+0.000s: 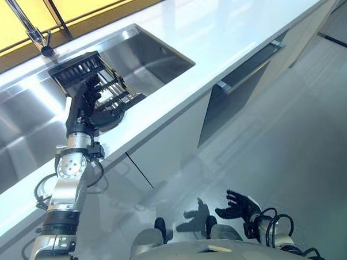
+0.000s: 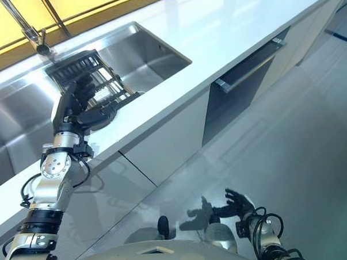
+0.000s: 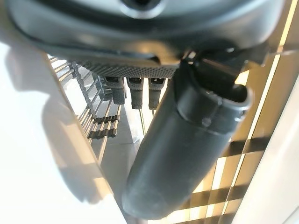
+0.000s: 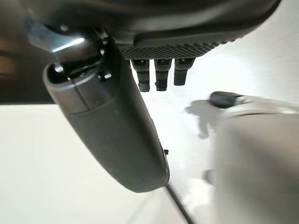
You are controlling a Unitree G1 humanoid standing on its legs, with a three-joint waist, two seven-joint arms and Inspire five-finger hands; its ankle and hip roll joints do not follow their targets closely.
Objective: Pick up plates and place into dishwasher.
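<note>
Reaching over the long white counter [image 1: 227,35] and the stainless steel sink [image 1: 153,56], the left hand [image 1: 87,99] sits at the black wire dish rack [image 1: 78,68], fingers spread, with no plate beneath its palm. Closing thumb under and fingers over a plate's rim, I judge, would grip best; the dark dishwasher door [image 1: 241,98] stands shut well right, and the right hand [image 1: 239,205] hangs spread, holding nothing.

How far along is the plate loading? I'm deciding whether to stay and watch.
Done: cannot tell, since the dark dishwasher front under the white counter looks shut, hiding the inside. In hand: the left hand is at the black wire dish rack in the steel sink, holding no plate. The right hand hangs open, low. What is left depends on what the dishwasher already holds.
</note>
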